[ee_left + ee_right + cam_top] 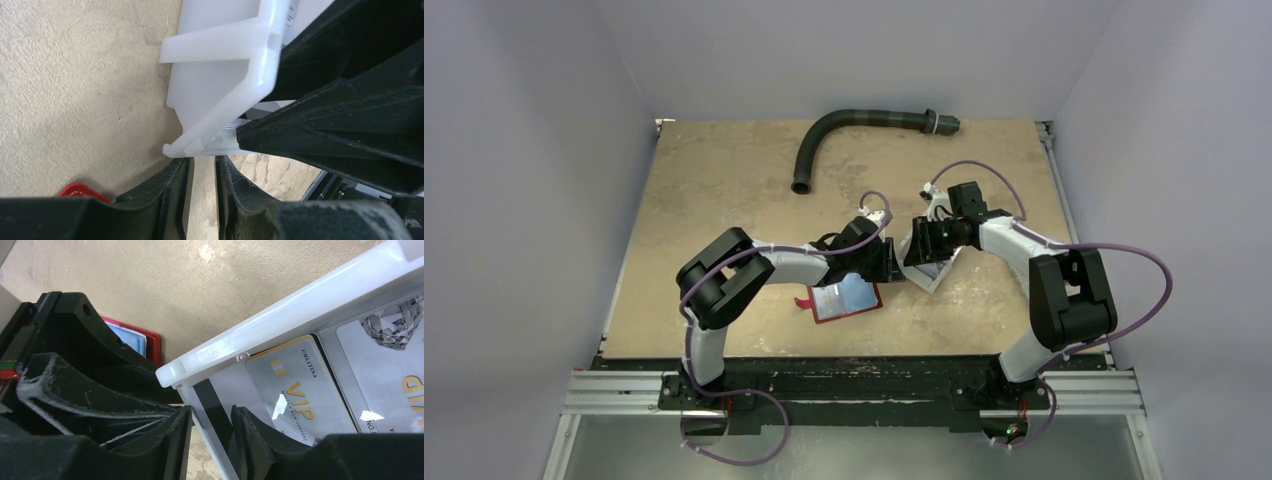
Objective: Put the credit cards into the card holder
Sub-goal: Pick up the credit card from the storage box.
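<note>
— Tan table (724,190), grey walls around it. How stands the left gripper (202,162)?
— Jaws a narrow slot apart, table showing through, nothing between them. Its tips sit just under a corner of the white bin (220,75), almost touching it.
— And the right gripper (212,412)?
— It straddles the bin's wall by that same corner, one finger outside, one inside. A striped card (212,395) sits against the wall between the fingers. I cannot tell whether they press on it or only flank it, nor whether it lies flat or leans.
— The two grippers together?
— Nose to nose at mid-table, very close.
— Other cards (295,390)?
— Two lie flat in the bin, side by side, gold "VIP" lettering up.
— The wallet (845,300)?
— Open on the table, on the near side of the left gripper and beside the bin. Something pale blue shows inside it.
— Further out?
— A dark hose (844,125) curves along the far edge, well apart.
</note>
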Robot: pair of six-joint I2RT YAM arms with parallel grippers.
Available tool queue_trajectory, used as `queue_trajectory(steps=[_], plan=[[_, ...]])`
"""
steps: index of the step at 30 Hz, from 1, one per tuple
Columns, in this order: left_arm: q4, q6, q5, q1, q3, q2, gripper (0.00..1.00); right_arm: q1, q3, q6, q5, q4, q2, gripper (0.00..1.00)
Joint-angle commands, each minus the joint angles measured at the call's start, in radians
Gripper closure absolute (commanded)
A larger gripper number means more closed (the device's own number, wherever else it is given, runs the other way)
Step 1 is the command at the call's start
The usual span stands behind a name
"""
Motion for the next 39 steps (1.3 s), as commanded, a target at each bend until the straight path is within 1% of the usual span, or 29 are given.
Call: queue_trajectory(steps=[1, 4, 6, 10, 15, 19, 26, 29, 31, 35, 39], plan=[[0.041, 0.018, -0.003, 0.012, 0.045, 0.027, 0.74, 0.003, 0.011, -0.001, 0.005, 0.011, 0.006, 0.59], [0.043, 0.015, 0.000, 0.014, 0.054, 0.037, 0.74, 0.003, 0.011, 0.016, -0.045, 0.011, -0.013, 0.67], [0.045, 0.014, -0.001, 0.016, 0.058, 0.040, 0.74, 0.003, 0.014, 0.029, -0.072, 0.011, -0.032, 0.75], [0.045, 0.012, 0.000, 0.021, 0.067, 0.041, 0.74, 0.003, 0.030, 0.036, -0.078, -0.009, -0.063, 0.87], [0.040, 0.014, 0.003, 0.020, 0.081, 0.041, 0.74, 0.003, 0.046, 0.033, -0.058, -0.022, -0.080, 0.94], [0.037, 0.017, 0.002, 0.020, 0.086, 0.041, 0.74, 0.004, 0.061, 0.027, 0.006, -0.029, -0.089, 0.99], [0.018, 0.031, 0.006, 0.022, 0.100, 0.040, 0.74, 0.003, 0.118, 0.023, 0.147, -0.078, -0.108, 1.00], [0.007, 0.041, 0.009, 0.021, 0.102, 0.027, 0.74, 0.003, 0.131, 0.078, 0.215, -0.087, -0.116, 1.00], [-0.004, 0.049, 0.013, 0.022, 0.097, 0.006, 0.73, 0.003, 0.123, 0.138, 0.233, -0.066, -0.132, 1.00], [-0.007, 0.069, 0.045, 0.022, 0.069, -0.062, 0.67, 0.002, 0.095, 0.267, 0.299, 0.005, -0.153, 1.00], [0.003, 0.086, 0.093, 0.022, 0.041, -0.128, 0.58, -0.004, 0.113, 0.346, 0.346, 0.013, -0.131, 1.00]])
